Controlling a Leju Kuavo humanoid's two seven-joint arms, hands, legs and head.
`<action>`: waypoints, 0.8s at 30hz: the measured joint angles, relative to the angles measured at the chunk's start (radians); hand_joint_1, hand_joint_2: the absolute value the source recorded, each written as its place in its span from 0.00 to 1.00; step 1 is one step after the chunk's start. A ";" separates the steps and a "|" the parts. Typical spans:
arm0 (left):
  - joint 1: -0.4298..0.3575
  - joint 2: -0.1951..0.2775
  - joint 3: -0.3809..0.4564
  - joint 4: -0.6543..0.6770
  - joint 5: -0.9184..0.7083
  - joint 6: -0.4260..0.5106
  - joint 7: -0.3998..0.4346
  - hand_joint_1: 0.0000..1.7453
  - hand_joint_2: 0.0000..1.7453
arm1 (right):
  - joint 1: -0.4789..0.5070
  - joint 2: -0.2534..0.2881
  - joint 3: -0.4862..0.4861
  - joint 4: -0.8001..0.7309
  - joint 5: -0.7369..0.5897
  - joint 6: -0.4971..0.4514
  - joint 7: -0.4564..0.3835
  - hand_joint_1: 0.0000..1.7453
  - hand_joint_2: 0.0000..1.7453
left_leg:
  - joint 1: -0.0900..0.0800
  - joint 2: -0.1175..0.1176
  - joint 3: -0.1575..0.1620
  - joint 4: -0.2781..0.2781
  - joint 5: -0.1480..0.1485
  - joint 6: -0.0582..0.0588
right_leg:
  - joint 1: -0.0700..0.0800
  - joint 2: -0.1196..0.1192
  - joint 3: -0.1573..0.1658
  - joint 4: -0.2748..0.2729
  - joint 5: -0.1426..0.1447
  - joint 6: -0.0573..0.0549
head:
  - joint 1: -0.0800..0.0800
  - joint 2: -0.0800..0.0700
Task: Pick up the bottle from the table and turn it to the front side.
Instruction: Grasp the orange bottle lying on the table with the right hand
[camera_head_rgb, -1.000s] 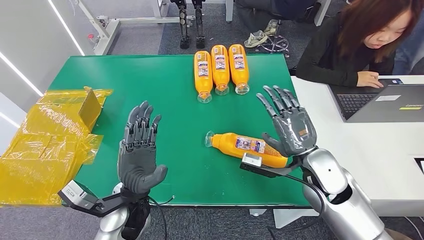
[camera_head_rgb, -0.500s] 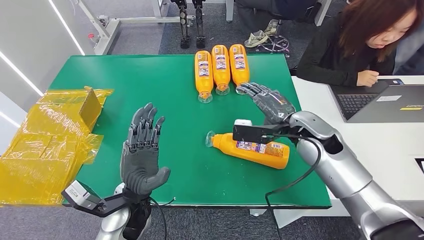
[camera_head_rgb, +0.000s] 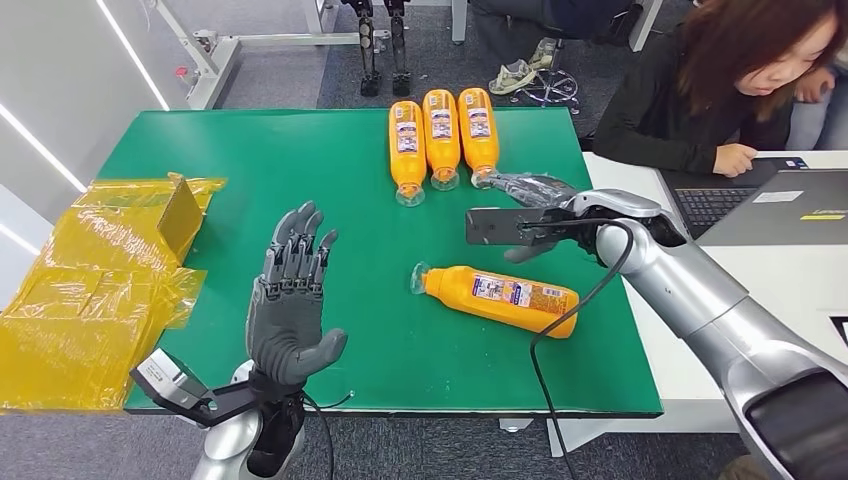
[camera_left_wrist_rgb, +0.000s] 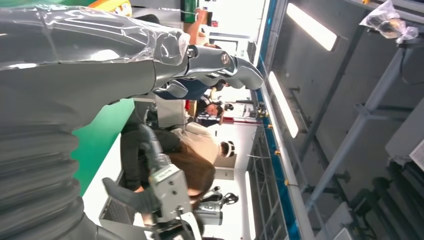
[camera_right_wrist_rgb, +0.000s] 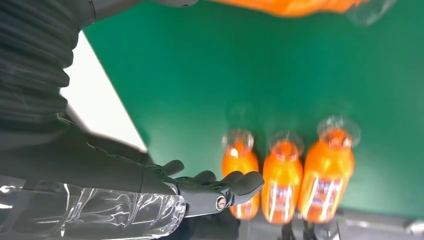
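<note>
The orange plastic bottle with a printed label (camera_head_rgb: 500, 298) lies on its side on the green worktop (camera_head_rgb: 250, 170), just in front of your right robot hand (camera_head_rgb: 535, 195), which hovers with fingers apart and empty. Half a second ago this hand was closer above the bottle; now it has moved toward the row of three orange bottles (camera_head_rgb: 441, 135), so it could knock them or grasp the wrong one. Your left robot hand (camera_head_rgb: 292, 295) stays raised and spread, well left of the bottle.
</note>
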 joint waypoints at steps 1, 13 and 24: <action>0.000 0.000 0.000 0.000 0.001 0.000 0.001 0.00 1.00 | -0.001 -0.002 0.011 0.010 -0.018 0.002 0.001 0.00 1.00 | 0.000 0.000 0.000 0.000 0.000 0.000 | 0.000 0.000 0.000 0.000 0.000 0.000 | 0.000 0.000; 0.015 0.008 0.000 -0.014 0.019 0.037 -0.001 0.00 1.00 | -0.027 -0.015 0.147 0.109 -0.133 -0.050 -0.023 0.00 1.00 | 0.000 0.000 0.000 0.000 0.000 0.000 | 0.000 0.000 0.000 0.000 0.000 0.000 | 0.000 0.000; 0.047 0.019 0.000 -0.050 0.022 0.051 -0.001 0.00 1.00 | -0.037 0.001 0.219 0.206 -0.182 -0.064 -0.048 0.00 1.00 | 0.000 -0.001 -0.001 0.000 0.000 0.000 | 0.000 -0.001 0.000 0.000 0.000 0.000 | 0.000 0.000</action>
